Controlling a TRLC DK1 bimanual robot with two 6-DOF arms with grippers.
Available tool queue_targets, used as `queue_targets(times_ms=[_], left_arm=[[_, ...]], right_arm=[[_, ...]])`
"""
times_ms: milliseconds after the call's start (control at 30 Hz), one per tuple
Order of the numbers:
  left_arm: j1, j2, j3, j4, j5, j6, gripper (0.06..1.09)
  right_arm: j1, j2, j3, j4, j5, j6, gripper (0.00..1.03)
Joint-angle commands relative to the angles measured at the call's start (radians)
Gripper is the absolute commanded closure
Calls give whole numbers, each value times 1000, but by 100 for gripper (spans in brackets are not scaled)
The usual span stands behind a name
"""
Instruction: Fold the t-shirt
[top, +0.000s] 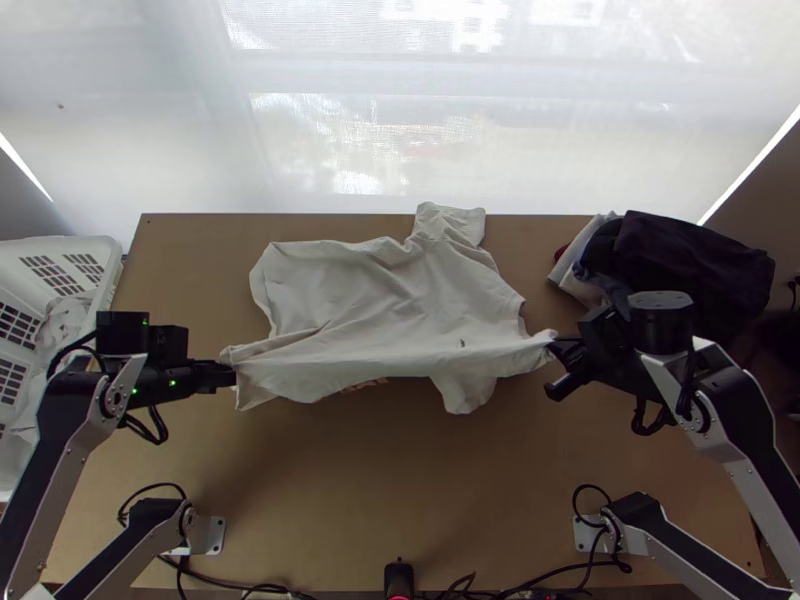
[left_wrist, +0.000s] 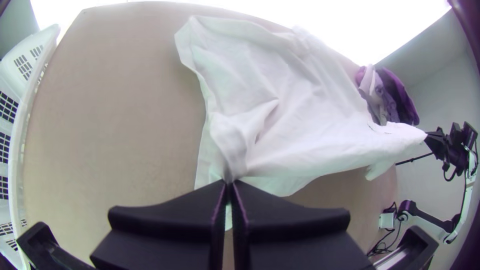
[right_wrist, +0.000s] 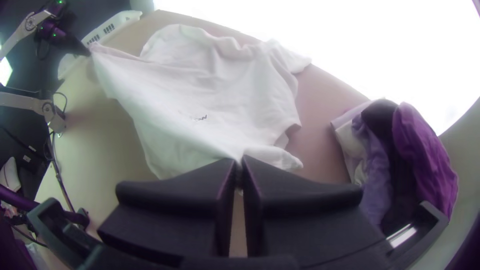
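Left hand (top: 233, 375), right hand (top: 554, 345) — facing inward; pinching t-shirt (top: 390, 305) taut

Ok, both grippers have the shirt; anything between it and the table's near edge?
Nothing visible close to the shirt there. Farther down are cables by the arm bases and a black device at the edge. A small pinkish patch shows along the shirt's near side; I can't tell what it is.

No legible txt or nos.

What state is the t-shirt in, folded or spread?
Spread, not folded: the t-shirt lies broad, near side pulled taut between both hands.
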Motion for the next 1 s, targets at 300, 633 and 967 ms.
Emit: queue_targets(times_ms=[300, 633, 967], left_arm=[[23, -52, 293, -346, 157, 39, 105], [8, -119, 313, -507, 173, 108, 105], [37, 44, 108, -154, 174, 83, 105]], right_arm=[[90, -50, 211, -234, -21, 2, 100], [161, -66, 347, -432, -43, 13, 100], [134, -99, 135, -393, -41, -25, 100]])
